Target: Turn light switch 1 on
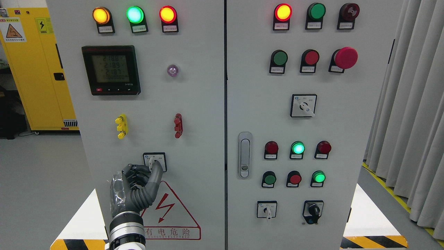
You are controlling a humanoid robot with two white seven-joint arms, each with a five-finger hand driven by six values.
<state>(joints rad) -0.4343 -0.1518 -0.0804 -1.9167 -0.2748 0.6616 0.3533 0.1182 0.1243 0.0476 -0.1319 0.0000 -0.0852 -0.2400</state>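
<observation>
A small rotary light switch (155, 160) with a white knob sits in a black-framed square low on the left cabinet door (201, 104). My left hand (150, 171) rises from the bottom edge and is at this switch. Its dark fingers (156, 173) are curled around the lower part of the knob, one on the right side and the others on the left. Only the knob's top shows above them. My right arm is out of the picture.
Above the switch are a yellow handle (121, 126), a red handle (178, 125), a digital meter (111, 69) and three lit lamps. The right door carries push buttons, selector switches and a latch handle (245, 154). A yellow cabinet (34, 66) stands at left, grey curtains at right.
</observation>
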